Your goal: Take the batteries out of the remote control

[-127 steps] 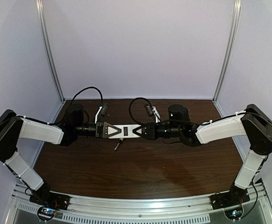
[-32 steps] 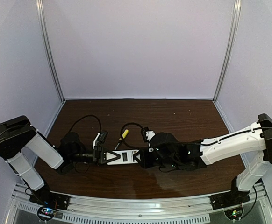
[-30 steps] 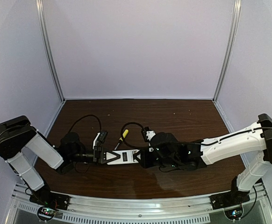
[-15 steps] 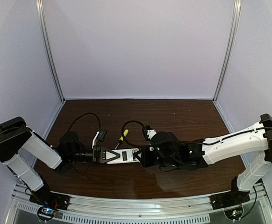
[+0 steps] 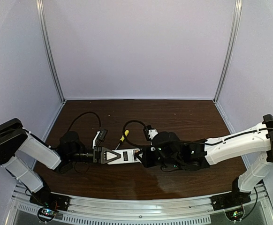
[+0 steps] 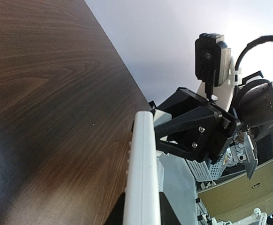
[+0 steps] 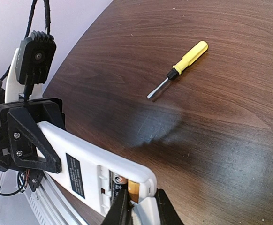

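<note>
**Left claw on the handset, battery bay open and facing up**

I have the remote control (image 5: 125, 156) slung from the left arm just above the table (image 5: 183, 122), white back turned upward so the open battery bay (image 7: 121, 182) faces the right wrist camera. The left gripper (image 5: 114, 156) is clamped on the far end, which I judge keeps the body from twisting while the other end is worked. The right gripper (image 7: 135, 202) is clenched on the battery cover, slid off the near end, its fingers flanking the bay's mouth. An orange battery (image 7: 133, 186) sits in the bay just ahead of those fingers; I count it as not yet out. The yellow-handled screwdriver (image 7: 178, 69) lies on the wood well apart from everything, parked out of the way.
</note>
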You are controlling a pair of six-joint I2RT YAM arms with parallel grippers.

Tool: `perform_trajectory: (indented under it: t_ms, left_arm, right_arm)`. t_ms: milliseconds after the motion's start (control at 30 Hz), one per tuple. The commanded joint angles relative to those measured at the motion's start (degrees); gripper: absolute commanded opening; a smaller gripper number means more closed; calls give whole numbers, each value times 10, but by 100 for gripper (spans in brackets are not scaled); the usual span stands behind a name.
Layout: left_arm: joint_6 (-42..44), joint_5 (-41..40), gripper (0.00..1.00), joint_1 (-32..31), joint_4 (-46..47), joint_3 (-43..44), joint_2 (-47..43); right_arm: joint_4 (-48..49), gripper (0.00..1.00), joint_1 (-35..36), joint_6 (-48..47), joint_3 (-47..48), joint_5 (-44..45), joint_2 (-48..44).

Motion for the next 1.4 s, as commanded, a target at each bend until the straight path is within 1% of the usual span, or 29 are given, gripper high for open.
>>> perform_trajectory:
  t_ms: [0, 600, 900, 1033, 1300, 1367]
  left_arm:
    - [17, -19, 0, -2, -4, 20, -20]
    - [84, -95, 0, 4, -155, 19, -116]
    - [98, -116, 0, 7, -185, 19, -131]
    - [104, -128, 0, 9, -203, 18, -142]
    - [115, -140, 0, 9, -222, 20, -155]
    - [115, -142, 0, 9, -223, 20, -154]
  right_arm:
    - [-48, 2, 9, -28, -10, 22, -17]
    - [-82, 2, 8, -30, -19, 65, -36]
    - [-95, 3, 8, -31, -21, 76, -44]
    - [-105, 7, 8, -32, -24, 86, -54]
    - [-110, 8, 5, -34, -28, 95, -52]
    - [-113, 10, 4, -34, -28, 96, -52]
